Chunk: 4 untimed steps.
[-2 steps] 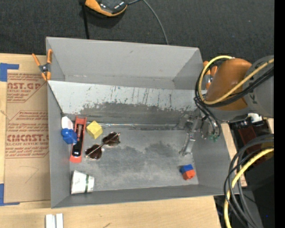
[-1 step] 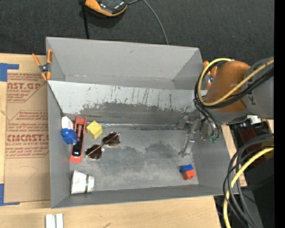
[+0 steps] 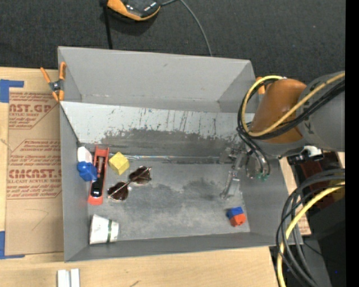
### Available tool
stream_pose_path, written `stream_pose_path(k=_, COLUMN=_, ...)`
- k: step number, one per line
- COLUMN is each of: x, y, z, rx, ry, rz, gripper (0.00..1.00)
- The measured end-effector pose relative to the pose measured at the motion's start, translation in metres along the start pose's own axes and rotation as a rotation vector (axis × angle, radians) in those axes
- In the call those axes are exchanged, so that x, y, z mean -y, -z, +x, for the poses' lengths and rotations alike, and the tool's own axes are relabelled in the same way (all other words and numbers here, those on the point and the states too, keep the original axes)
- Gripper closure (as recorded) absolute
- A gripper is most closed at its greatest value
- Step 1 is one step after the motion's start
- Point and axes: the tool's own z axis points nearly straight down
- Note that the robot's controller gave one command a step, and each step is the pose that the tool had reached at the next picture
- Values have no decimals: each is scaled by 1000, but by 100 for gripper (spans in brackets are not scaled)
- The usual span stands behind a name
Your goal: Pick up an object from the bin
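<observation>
Camera view: gripper (image 3: 228,191) over right floor of bin (image 3: 157,78), near blue-and-orange block (image 3: 236,216); whether parted or closed cannot be judged. Sunglasses (image 3: 129,183) lie well left.

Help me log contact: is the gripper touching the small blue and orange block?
Apart. The camera view shows bare bin floor between the gripper and the blue and orange block lying below it.

Dark, near-black surface (image 3: 291,33) filled the top of the frame behind the bin (image 3: 151,56). Orange-and-black device (image 3: 133,7) sat at the top edge, with a thin black cable (image 3: 197,31) curving off it toward the bin rim. Pale wood tabletop (image 3: 185,269) ran along the bottom, with a small white piece (image 3: 67,276) at lower left. Lighting was even, shadows soft.
</observation>
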Motion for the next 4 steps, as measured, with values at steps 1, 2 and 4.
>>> stream_pose_path(k=1, x=-10, y=-13, z=7, rx=9, ry=19, rz=-3, gripper=0)
stream_pose_path(k=2, x=-16, y=-32, z=13, rx=2, ry=25, rz=-1, gripper=0)
stream_pose_path(k=4, x=21, y=-35, z=39, rx=2, ry=-28, rz=-1, gripper=0)
